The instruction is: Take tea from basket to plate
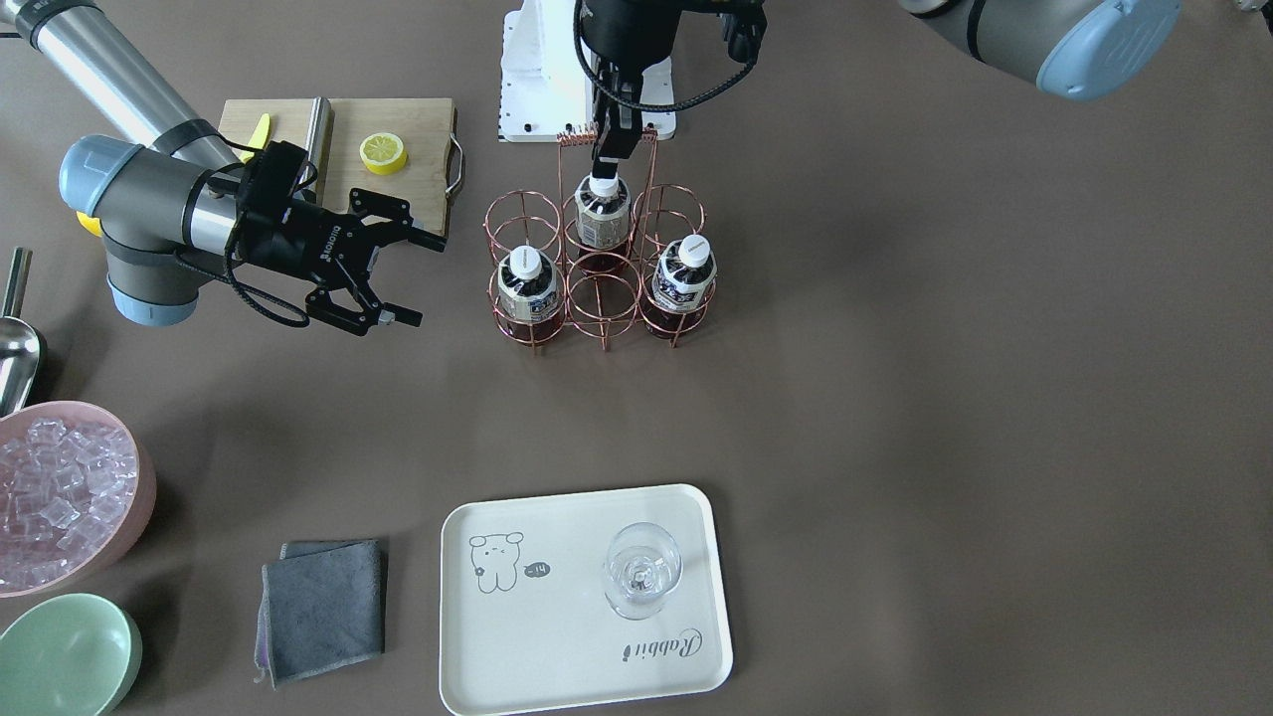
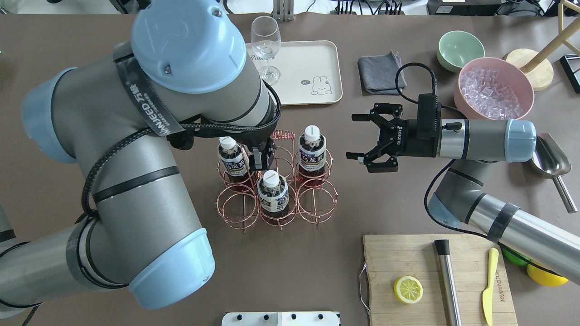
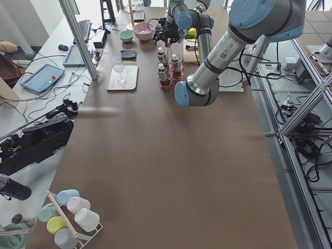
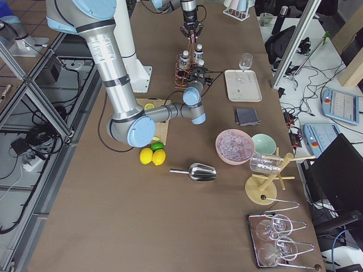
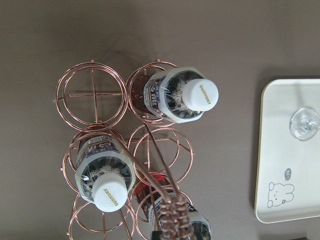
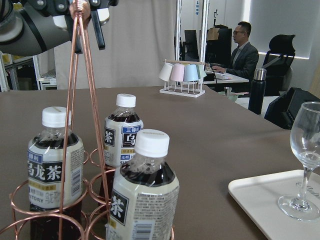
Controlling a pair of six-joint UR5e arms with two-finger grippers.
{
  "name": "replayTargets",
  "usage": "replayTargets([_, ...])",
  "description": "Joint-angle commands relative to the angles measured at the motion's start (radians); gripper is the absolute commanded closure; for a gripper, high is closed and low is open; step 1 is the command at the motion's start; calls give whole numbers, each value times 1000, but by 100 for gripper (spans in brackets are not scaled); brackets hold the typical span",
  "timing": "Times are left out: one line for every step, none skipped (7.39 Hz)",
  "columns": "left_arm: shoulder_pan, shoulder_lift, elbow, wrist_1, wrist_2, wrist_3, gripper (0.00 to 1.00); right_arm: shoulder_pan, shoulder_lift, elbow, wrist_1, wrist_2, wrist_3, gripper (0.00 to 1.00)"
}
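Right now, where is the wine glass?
In the overhead view the glass stands upright on the left end of the cream tray, at the table's far edge beyond the wire basket.

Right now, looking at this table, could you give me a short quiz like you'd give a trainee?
1. How many tea bottles stand in the basket?
2. True or false: one tea bottle already sits on the plate.
3. Fill in: the right gripper, beside the basket, has its jaws ____ (open or shut).

Key
1. Three.
2. False; only the glass stands there.
3. Open.
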Motion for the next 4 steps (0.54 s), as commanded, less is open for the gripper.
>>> replayTargets([0,0,-2,2,0,0,100,0,65,14,-59,0,84,1])
replayTargets([0,0,-2,2,0,-2,100,-2,67,30,-71,0,120,1])
replayTargets([0,0,-2,2,0,-2,100,-5,68,38,-71,0,169,1])
replayTargets([0,0,-2,2,0,-2,100,-12,70,47,-71,0,199,1])
